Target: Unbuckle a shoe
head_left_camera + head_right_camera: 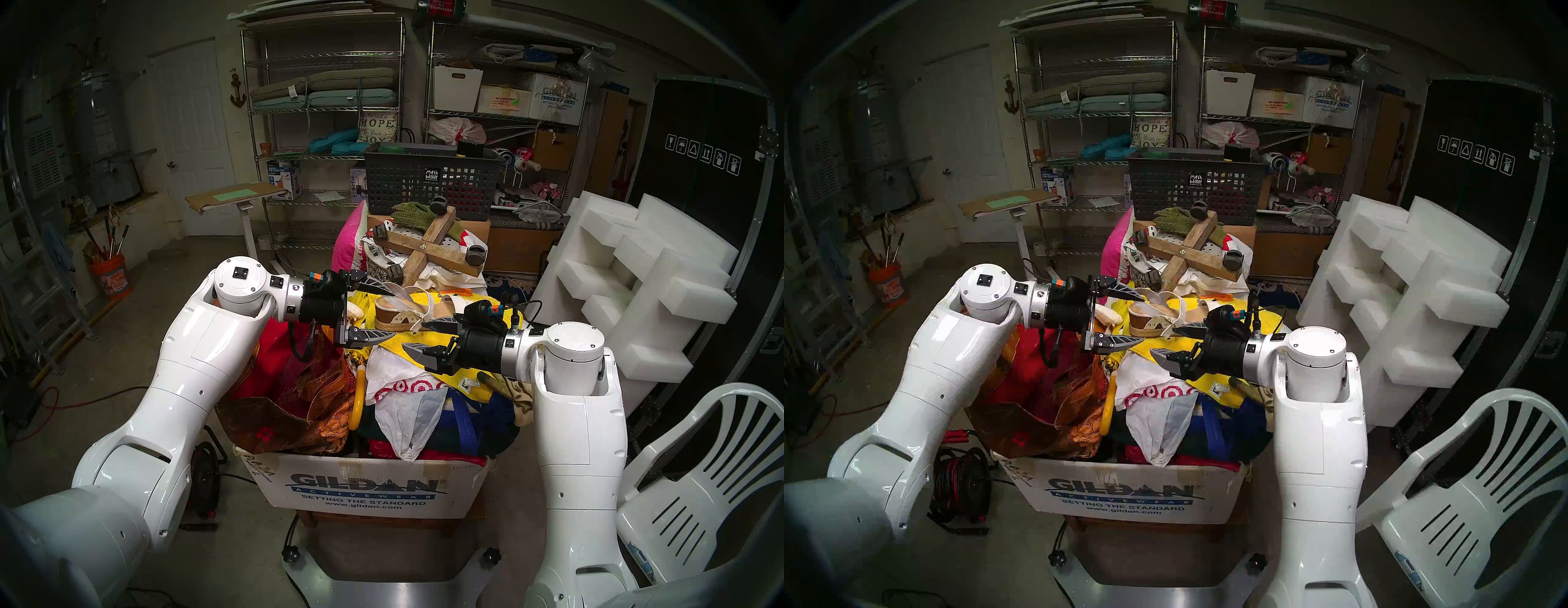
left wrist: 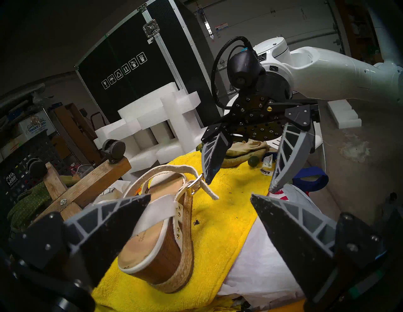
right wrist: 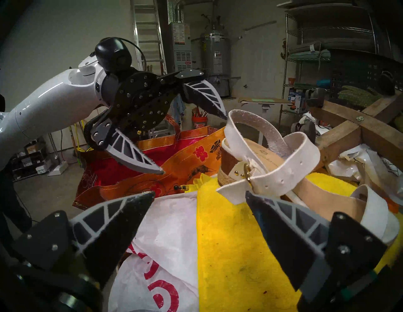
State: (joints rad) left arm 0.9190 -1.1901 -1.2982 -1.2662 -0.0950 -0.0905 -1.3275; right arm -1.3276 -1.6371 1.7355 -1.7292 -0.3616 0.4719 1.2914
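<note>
Cream-white sandal (image 1: pixel 418 308) lies on the yellow towel (image 2: pixel 220 222), strap still threaded through the buckle (image 2: pixel 193 185), its free end sticking out past it. I see my left gripper (image 1: pixel 373 310) at the sandal's heel end, fingers spread wide, one on each side of the heel, gripping nothing. My right gripper (image 1: pixel 420 337) faces the buckle side, also spread; one fingertip (image 2: pixel 210 176) sits just beside the buckle. Behind the sandal rests a wooden cross (image 1: pixel 428 250) with casters.

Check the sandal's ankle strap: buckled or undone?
Buckled. In the right wrist view the strap passes through the metal buckle, its free end sticking out past it; the left wrist view shows the same on the sandal.
</note>
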